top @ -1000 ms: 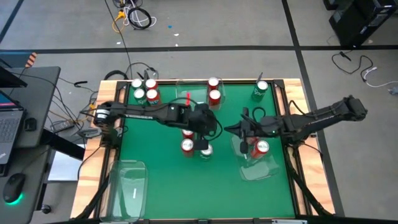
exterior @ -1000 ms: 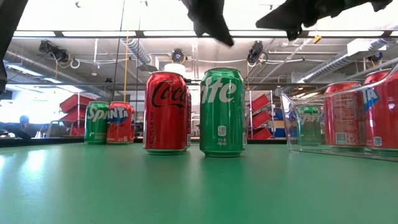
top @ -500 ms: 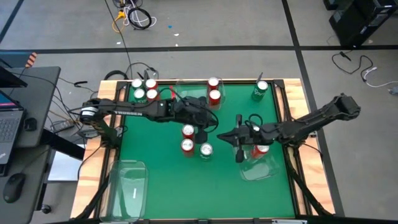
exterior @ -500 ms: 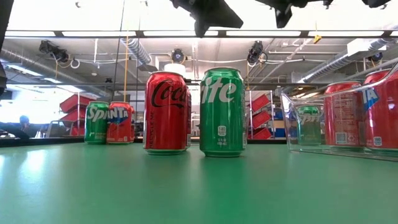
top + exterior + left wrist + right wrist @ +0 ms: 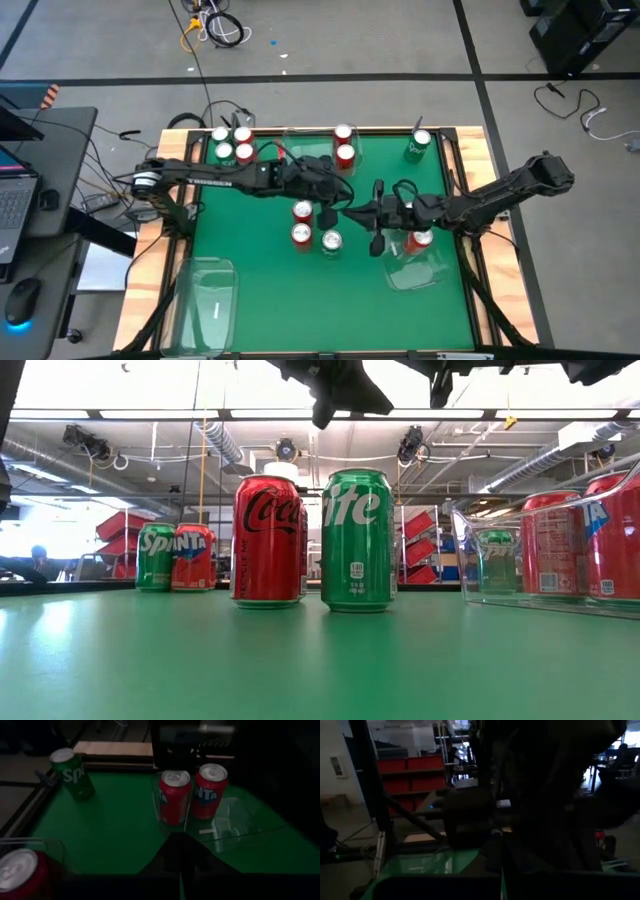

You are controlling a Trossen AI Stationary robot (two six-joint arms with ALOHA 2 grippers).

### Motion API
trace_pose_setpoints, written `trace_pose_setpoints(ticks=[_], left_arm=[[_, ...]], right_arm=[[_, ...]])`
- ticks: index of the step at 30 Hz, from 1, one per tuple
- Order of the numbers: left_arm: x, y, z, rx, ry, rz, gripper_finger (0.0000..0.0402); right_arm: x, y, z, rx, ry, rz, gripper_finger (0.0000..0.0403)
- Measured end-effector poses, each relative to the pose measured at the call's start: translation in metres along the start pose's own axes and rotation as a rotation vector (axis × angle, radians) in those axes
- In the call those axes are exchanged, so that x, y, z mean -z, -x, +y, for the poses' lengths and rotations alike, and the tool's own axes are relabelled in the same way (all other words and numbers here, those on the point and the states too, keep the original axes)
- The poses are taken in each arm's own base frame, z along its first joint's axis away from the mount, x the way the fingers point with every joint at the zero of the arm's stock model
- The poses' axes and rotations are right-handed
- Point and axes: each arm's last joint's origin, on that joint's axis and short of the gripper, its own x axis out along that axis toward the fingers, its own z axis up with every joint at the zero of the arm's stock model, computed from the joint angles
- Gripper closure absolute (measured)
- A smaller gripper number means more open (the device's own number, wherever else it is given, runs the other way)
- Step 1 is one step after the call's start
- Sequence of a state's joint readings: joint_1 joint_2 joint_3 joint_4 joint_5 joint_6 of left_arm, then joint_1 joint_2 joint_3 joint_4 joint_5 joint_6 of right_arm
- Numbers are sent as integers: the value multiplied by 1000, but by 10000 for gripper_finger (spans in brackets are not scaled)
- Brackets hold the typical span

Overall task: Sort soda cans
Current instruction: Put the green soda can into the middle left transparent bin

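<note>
Three soda cans stand upright mid-table: two red ones [image 5: 302, 211] [image 5: 300, 235] and a green one [image 5: 330, 241], which also show in the low view as the red can [image 5: 266, 540] and the green can [image 5: 357, 540]. My left gripper [image 5: 326, 213] hovers shut above them and holds nothing. My right gripper [image 5: 377, 243], also shut and bare, hangs just right of the green can. Another red can [image 5: 418, 238] stands in the clear right tray [image 5: 415, 270]. Two red cans [image 5: 175, 795] [image 5: 210, 790] stand in the far tray, and a green can [image 5: 72, 775] stands near the far right corner.
Several cans cluster at the far left corner [image 5: 232, 145]. A clear tray [image 5: 210, 295] lies at the near left. The wooden frame [image 5: 470, 180] rims the green table. Both arms cross close together over the middle; bare green surface lies toward the near edge [image 5: 320, 310].
My right gripper has moved from over the right tray toward the table's left, ending beside the middle cans. My left gripper has risen a little above those cans. The cans have stayed put.
</note>
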State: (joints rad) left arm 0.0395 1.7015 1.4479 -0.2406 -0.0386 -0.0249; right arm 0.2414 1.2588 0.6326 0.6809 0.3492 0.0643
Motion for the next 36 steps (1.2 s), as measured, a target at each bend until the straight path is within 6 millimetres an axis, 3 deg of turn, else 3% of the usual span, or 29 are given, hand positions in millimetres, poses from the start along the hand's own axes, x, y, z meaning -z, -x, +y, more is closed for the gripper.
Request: trace_pose_setpoints(ticks=[7, 27, 36], left_arm=[[4, -12, -2, 16, 9, -4, 401], [14, -16, -2, 16, 5, 86, 401], [25, -26, 4, -102, -65, 147, 401]], right_arm=[[0, -1, -3, 10, 1, 1, 403], [-14, -3, -1, -4, 13, -73, 403], [-16, -5, 1, -41, -4, -61, 403]])
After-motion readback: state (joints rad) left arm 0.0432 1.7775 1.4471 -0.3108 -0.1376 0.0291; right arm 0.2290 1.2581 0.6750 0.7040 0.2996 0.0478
